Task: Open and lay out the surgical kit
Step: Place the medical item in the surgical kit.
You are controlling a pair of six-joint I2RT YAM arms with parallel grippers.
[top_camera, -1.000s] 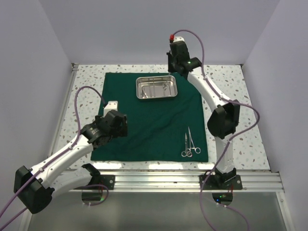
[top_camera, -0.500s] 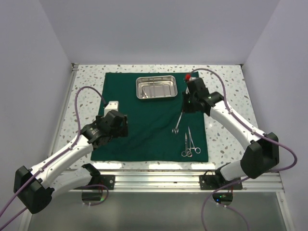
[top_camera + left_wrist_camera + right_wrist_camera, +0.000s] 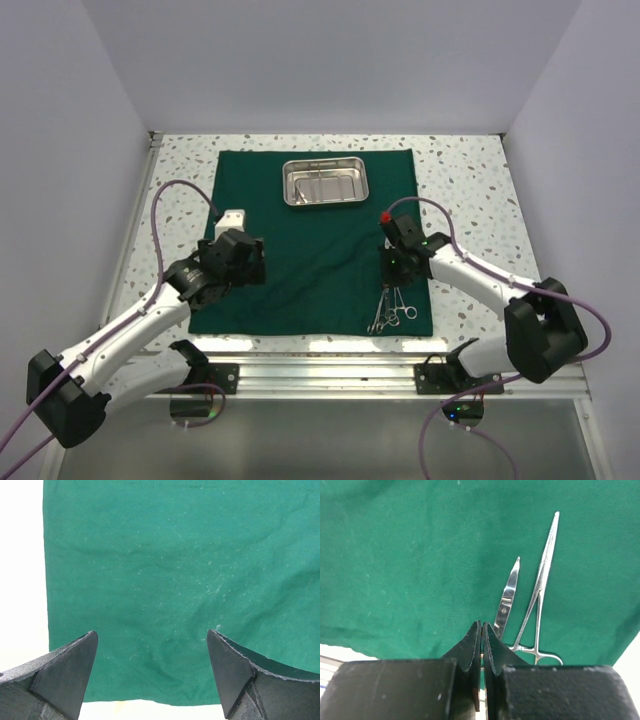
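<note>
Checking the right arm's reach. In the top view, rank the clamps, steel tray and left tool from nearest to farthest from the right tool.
From the right tool:
1. Clamps: at its tips, one apparently gripped, near right corner of the cloth.
2. Steel tray: far middle of the cloth.
3. Left tool: across the cloth, over its left side.

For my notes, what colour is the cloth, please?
The cloth is plain dark green, clearest in the left wrist view.
</note>
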